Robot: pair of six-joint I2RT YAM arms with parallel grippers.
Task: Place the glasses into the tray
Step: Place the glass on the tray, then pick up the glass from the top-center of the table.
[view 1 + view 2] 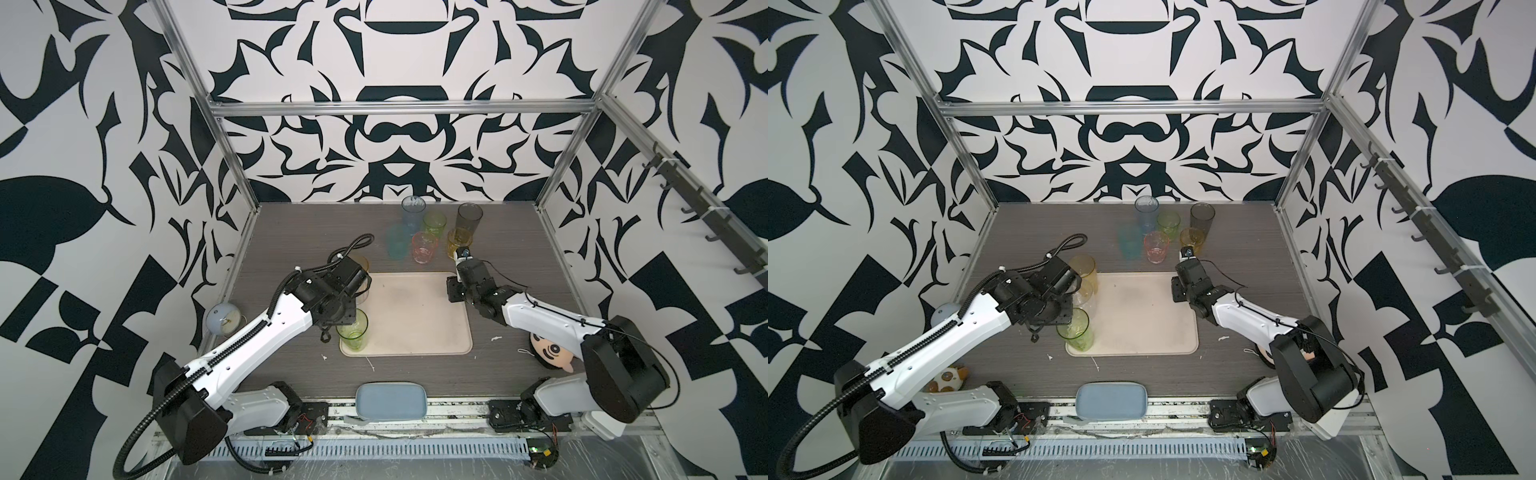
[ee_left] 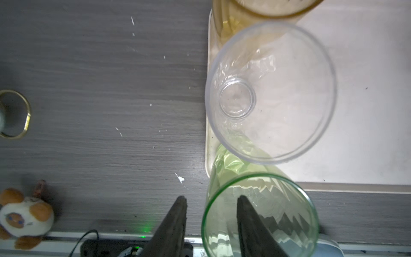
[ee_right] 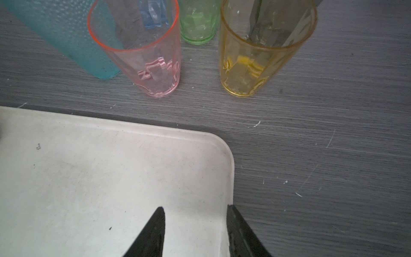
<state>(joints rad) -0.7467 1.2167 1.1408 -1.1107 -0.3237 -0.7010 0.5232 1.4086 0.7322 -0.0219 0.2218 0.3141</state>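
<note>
We see the left fingers [image 2: 175, 222] parted, gripping nothing, straddling the rim of the green tumbler [image 2: 287, 207]: 1 over its mouth, 1 outside. It, the colourless tumbler [image 2: 270, 93] and the amber tumbler [image 2: 262, 9] stand on the tray [image 1: 419, 316] along its left edge. The right fingers [image 3: 151, 233], parted and empty, hover over its far right corner; 6 glasses [image 3: 155, 55] stand on the bench [image 1: 519, 249] just beyond.

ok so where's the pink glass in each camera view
Top view: pink glass, just beyond the far edge of the tray.
Top view: same spot.
Left wrist: not in it.
Right wrist, between the teal glass and yellow glass.
Shared landmark: the tray.
</note>
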